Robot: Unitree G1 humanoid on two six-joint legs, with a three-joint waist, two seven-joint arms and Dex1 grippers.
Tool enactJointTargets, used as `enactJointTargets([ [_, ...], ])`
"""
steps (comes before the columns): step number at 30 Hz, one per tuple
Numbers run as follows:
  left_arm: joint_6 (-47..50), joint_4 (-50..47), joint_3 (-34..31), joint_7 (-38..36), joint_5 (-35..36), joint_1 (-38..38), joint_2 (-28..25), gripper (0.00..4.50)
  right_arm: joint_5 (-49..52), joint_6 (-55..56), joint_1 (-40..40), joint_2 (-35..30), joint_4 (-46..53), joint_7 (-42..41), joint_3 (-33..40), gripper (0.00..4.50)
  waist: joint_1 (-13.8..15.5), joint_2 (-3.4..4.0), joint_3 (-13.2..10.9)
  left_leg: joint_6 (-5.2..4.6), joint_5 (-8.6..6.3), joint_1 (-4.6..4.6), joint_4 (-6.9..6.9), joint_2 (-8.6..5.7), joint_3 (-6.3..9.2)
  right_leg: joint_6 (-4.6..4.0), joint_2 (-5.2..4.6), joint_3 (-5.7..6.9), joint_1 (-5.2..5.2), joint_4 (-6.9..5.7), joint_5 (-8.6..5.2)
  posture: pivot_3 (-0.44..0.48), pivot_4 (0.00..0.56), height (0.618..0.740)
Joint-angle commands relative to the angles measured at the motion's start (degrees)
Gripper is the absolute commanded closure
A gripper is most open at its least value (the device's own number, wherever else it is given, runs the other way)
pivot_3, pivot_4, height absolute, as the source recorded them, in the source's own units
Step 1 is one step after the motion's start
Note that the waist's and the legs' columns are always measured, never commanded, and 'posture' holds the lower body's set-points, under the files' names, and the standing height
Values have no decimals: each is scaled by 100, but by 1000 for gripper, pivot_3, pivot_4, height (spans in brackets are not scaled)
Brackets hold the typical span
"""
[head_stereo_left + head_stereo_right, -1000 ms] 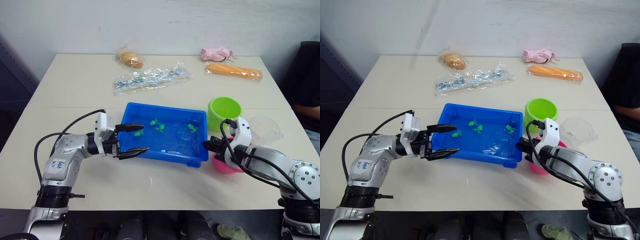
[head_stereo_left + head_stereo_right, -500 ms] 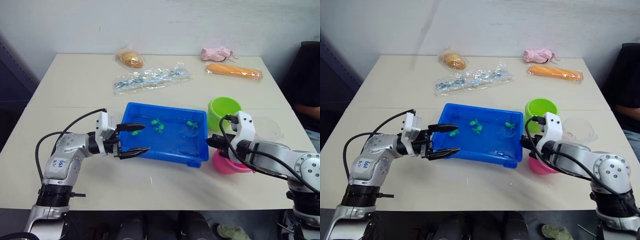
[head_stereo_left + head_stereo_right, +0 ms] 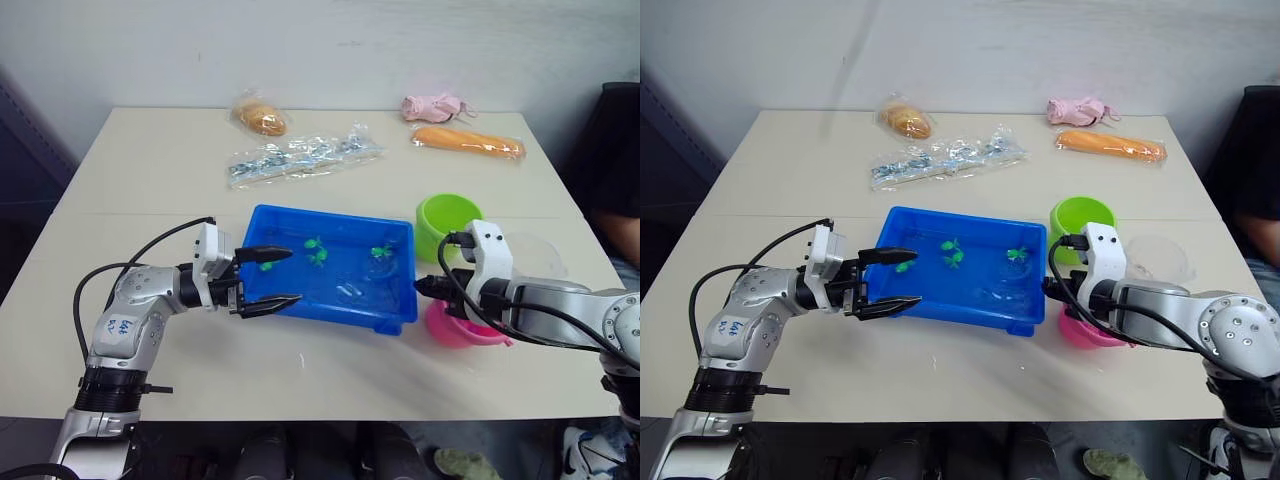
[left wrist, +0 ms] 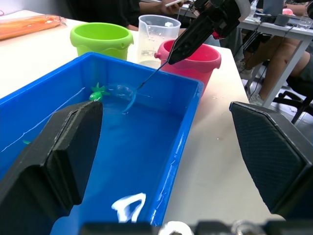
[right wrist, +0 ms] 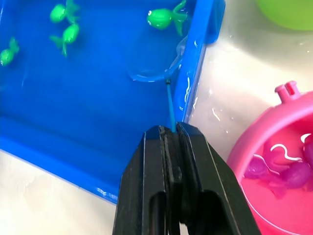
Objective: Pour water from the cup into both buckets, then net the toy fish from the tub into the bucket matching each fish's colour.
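The blue tub holds water and several green toy fish. My right gripper hangs by the tub's right end, shut on the net's thin handle. The net hoop lies in the water just beside one green fish. Under that arm stands the pink bucket, with pink fish in water. The green bucket stands behind it, and the clear cup to its right. My left gripper is open, its jaws straddling the tub's front left rim.
Along the table's far side lie a bagged bread roll, a clear packet, an orange packet and a pink bundle. A person in dark clothes sits at the right edge.
My right gripper has turned a little, and the net hoop has swept from the tub's front middle toward the back right, near a green fish. The left gripper has stayed put.
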State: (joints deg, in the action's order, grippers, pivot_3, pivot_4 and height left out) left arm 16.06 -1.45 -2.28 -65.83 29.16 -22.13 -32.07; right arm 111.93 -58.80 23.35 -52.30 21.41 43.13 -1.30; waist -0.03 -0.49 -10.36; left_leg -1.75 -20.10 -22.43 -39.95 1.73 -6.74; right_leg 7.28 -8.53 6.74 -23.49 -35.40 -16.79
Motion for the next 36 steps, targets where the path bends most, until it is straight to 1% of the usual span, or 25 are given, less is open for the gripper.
enactJointTargets([
  [1, -98, -95, -76, -9, 39, -49, -29, 26, -265, 60, -42, -124, 343, -512, 82, 4500, 1, 0, 0, 0, 0, 0, 0, 0, 0, 0, 0, 0, 0, 0, 0, 0, 150, 740],
  [3, -97, -98, -80, -12, 41, -43, -36, 26, -473, 75, -119, -134, 420, -799, 119, 4500, 1, 0, 0, 0, 0, 0, 0, 0, 0, 0, 0, 0, 0, 1, 0, 0, 150, 740],
  [6, -100, -97, -88, -22, 43, -31, -51, 26, -1029, 82, -265, -142, 637, -1530, 236, 4500, 7, 0, 0, 0, 0, -1, 0, -1, 0, 0, 0, 0, 0, 4, 0, 0, 150, 740],
  [11, -114, -90, -110, -54, 48, -12, -92, 26, -1813, 297, -752, -94, 983, -2640, 618, 4500, 27, 0, 0, -1, -1, -1, 0, -2, 0, 2, 0, 1, 1, 4, 1, 0, 150, 740],
  [14, -134, -110, -124, -79, 59, 33, -120, 26, -2173, 442, -1041, -62, 1167, -3092, 820, 4500, 29, 0, 0, -1, -1, 0, 0, -2, -1, 4, 0, 1, 1, 5, 2, 0, 150, 740],
  [19, -108, -61, -219, -170, 140, 21, -217, 26, -2937, 806, -1819, -94, 1679, -4092, 1471, 4500, 53, 0, 0, -1, -1, 0, 2, -2, 0, 4, 1, 3, 1, 8, 2, 0, 150, 740],
  [21, -108, -12, -226, -166, 158, -62, -194, 26, -3062, 920, -2155, -46, 1756, -4362, 1766, 4500, 76, 0, 0, -1, -1, 1, 1, -4, -1, 5, 1, 1, 2, 7, 3, 0, 150, 740],
  [27, -128, 106, -217, -211, 145, -186, -135, 26, -2988, 1185, -2751, 158, 1846, -4884, 2411, 4500, 137, 0, 0, -2, -1, 4, 0, -5, -1, 7, 2, -1, 6, 7, 4, 0, 150, 740],
  [30, -172, 191, -243, -120, 150, -306, -30, 26, -3292, 1207, -3000, 123, 1979, -5215, 2482, 4500, 146, 0, 0, -2, -1, 4, -1, -6, -1, 7, 2, -1, 6, 6, 5, 0, 150, 740],
  [34, 16, 208, -175, 24, 184, -535, 132, 26, -3342, 1307, -3253, 327, 2026, -5041, 2517, 4500, 151, -2, 0, -2, -1, 4, -1, -8, 2, 8, 2, -1, 8, 8, 5, 0, 150, 740],
  [36, 73, 186, -158, 74, 202, -612, 194, 26, -3149, 1311, -3374, 384, 2033, -4950, 2631, 4500, 148, -1, 0, -2, -1, 4, -1, -7, 2, 8, 3, -1, 9, 7, 5, 0, 150, 740],
])
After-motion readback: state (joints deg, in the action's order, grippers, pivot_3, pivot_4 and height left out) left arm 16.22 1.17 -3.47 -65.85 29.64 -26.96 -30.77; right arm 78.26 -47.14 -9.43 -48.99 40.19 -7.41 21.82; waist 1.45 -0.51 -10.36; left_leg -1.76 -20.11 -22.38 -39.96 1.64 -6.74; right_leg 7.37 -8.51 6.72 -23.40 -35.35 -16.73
